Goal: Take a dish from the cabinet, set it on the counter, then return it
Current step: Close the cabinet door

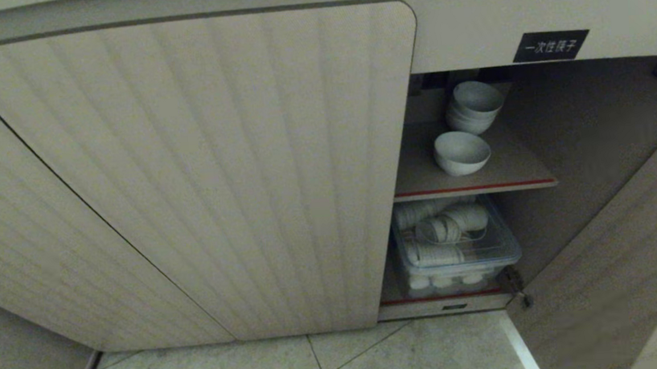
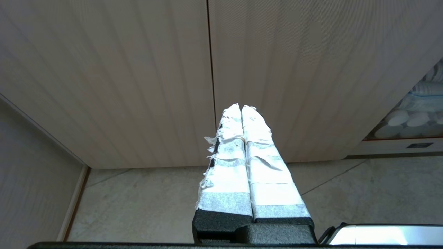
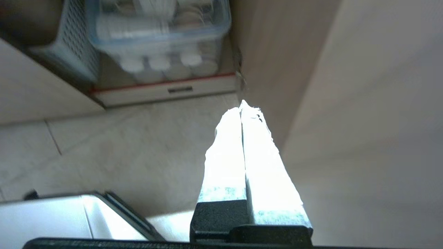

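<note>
The cabinet [image 1: 201, 158] stands with its left fluted door closed and its right door [image 1: 612, 258] swung open. On the red-edged upper shelf [image 1: 510, 167] sits the dish [image 1: 462, 152], a single small white bowl, in front of a stack of like bowls [image 1: 474, 106]. Neither arm shows in the head view. My right gripper [image 3: 241, 105] is shut and empty, low over the floor beside the open door. My left gripper [image 2: 241, 108] is shut and empty, facing the closed doors. The counter is out of view.
A clear lidded bin [image 1: 455, 245] of white cups fills the lower shelf, also seen in the right wrist view [image 3: 159, 38] beside a blue mesh basket [image 3: 74, 52]. A black label [image 1: 550, 46] sits above the opening. Tiled floor [image 1: 316, 362] lies below.
</note>
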Motion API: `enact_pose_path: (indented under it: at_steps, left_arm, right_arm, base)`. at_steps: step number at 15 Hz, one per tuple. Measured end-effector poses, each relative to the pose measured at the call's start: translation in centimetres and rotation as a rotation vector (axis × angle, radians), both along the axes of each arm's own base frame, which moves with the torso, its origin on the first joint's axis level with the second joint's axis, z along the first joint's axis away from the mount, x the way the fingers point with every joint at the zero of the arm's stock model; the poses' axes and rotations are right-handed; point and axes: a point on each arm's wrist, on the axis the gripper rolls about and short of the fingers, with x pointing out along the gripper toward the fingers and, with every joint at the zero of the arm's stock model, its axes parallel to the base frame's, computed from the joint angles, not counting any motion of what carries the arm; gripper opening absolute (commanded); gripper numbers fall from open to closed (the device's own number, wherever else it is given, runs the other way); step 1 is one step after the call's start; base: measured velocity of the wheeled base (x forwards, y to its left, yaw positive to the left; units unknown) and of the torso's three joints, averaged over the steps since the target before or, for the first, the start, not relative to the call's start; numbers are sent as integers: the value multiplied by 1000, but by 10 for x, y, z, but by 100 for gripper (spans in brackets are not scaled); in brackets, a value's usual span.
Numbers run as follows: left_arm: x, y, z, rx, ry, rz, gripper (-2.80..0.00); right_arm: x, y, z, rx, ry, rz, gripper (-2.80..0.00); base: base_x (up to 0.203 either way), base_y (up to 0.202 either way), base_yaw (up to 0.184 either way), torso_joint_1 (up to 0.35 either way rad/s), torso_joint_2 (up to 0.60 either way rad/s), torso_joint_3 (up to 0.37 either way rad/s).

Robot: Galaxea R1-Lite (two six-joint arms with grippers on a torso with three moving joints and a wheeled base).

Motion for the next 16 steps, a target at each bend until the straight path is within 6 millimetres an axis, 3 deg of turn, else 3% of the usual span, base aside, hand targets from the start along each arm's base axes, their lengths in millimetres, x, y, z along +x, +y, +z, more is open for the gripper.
enact_pose_path:
  at_steps: [9, 16]
  left_arm:
    - [0, 0, 0, 0, 0, 1, -280]
    - [0, 0, 0, 0, 0, 0, -280]
  right_arm:
    - [-47, 2, -22, -5, -115, 78, -280]
    - [-65, 3, -27, -8, -313, 125, -280]
  base:
    - [0, 0, 0, 0, 0, 0]
    - [0, 0, 0, 0, 0, 0]
